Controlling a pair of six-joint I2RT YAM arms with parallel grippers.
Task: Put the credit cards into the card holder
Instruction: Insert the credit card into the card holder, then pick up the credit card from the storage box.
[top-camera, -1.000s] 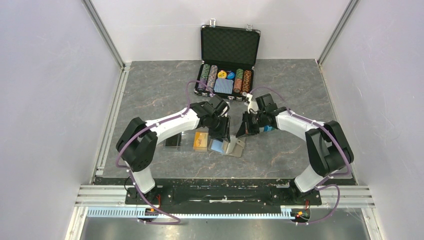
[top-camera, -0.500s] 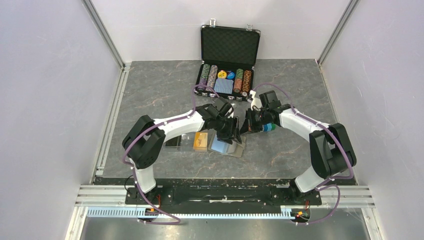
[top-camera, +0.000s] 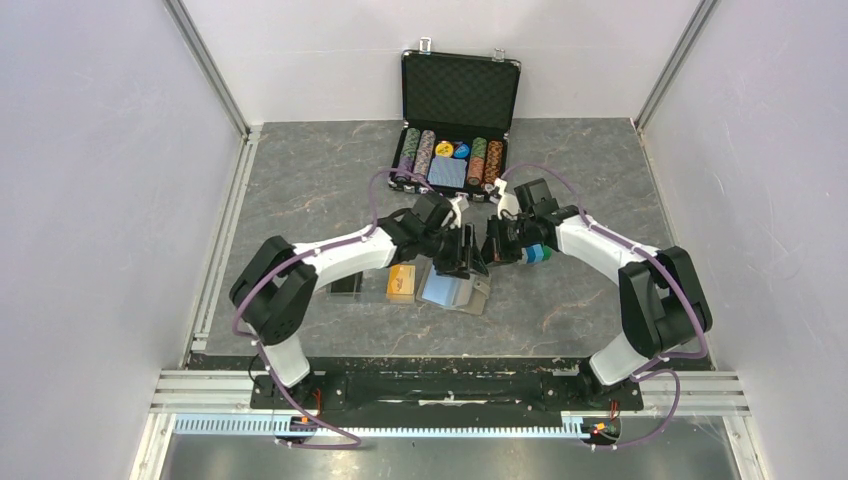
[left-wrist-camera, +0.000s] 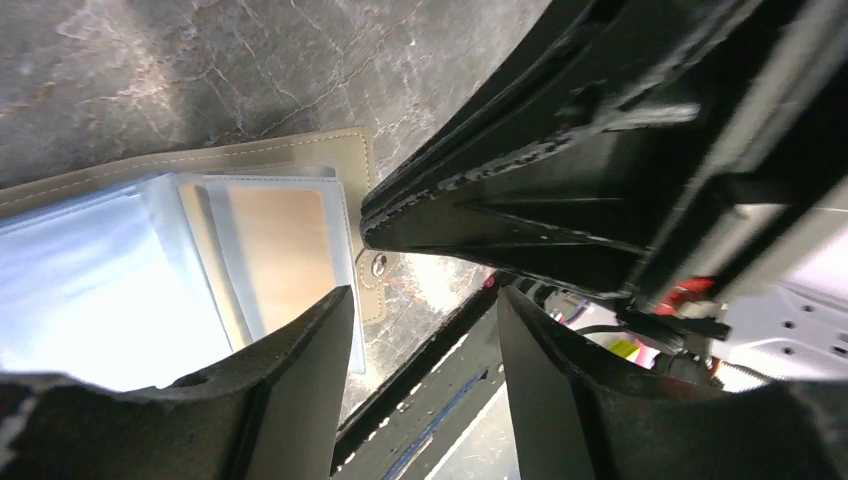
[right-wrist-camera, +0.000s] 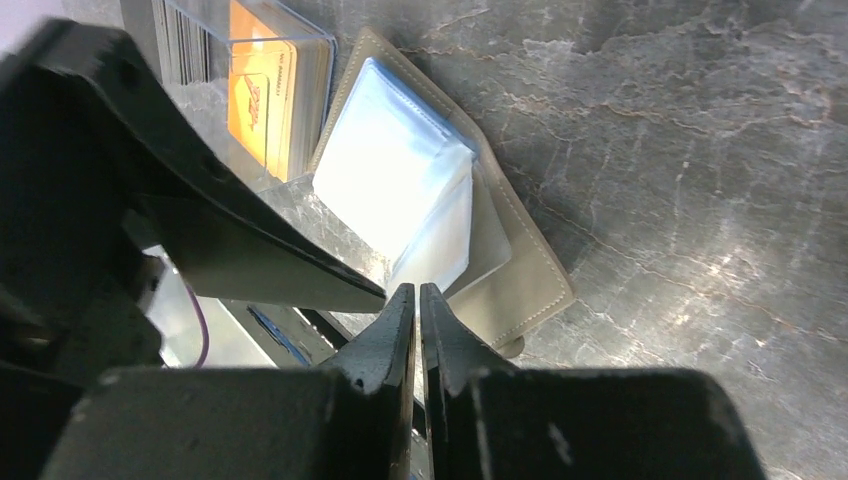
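From above, the wallet (top-camera: 455, 293) lies open on the table (top-camera: 300, 180), the orange cards (top-camera: 402, 282) just left of it and the black card (top-camera: 347, 285) further left, while the left gripper (top-camera: 465, 258) and right gripper (top-camera: 493, 245) hang close together over its far edge. The left wrist view shows the left fingers wide apart, nothing between them, above the stud (left-wrist-camera: 379, 264). The right wrist view shows the right fingers almost touching, gripping nothing, over the wallet's blue sleeves (right-wrist-camera: 400, 170).

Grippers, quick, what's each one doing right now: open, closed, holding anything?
Left gripper: open, nothing between its fingers.
Right gripper: closed, nothing visibly held.
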